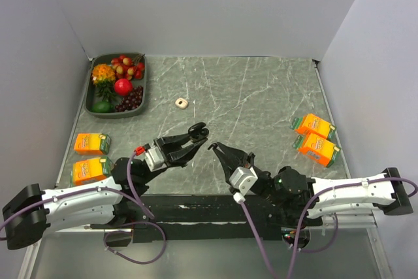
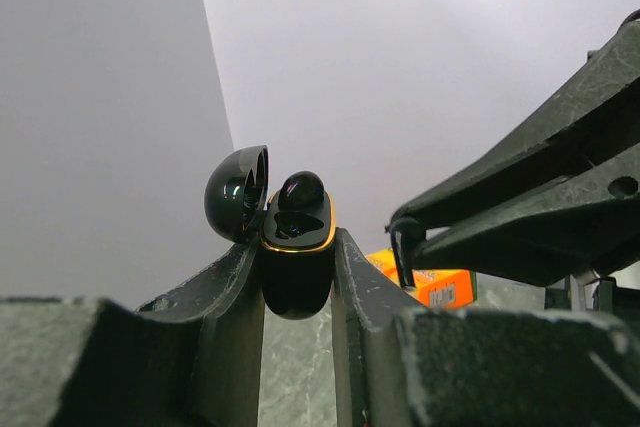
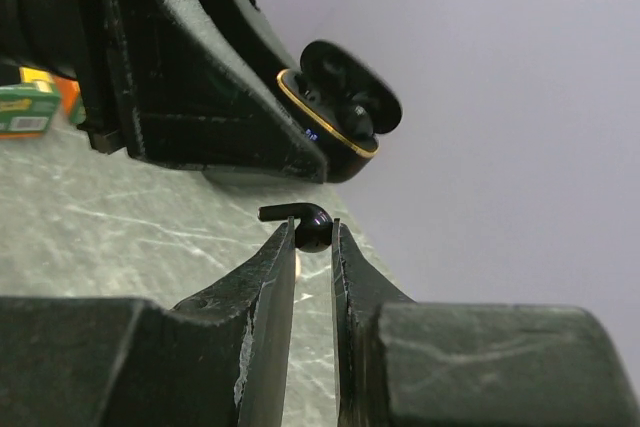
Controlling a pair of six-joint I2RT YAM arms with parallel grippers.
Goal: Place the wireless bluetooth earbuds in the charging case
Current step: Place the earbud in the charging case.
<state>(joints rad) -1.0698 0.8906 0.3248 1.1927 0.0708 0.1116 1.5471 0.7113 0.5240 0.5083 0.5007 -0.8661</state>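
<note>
My left gripper is shut on the charging case, a glossy black box with a gold rim, and holds it above the table. In the left wrist view the case sits between the fingers with its lid open, and one black earbud rests in it. My right gripper is shut on the other earbud, with the stem pointing left. It holds the earbud just below and beside the open case, not touching it.
A grey tray of fruit stands at the back left. A beige ring lies mid-table. Two orange cartons lie at the left edge and two more at the right. Walls close in three sides.
</note>
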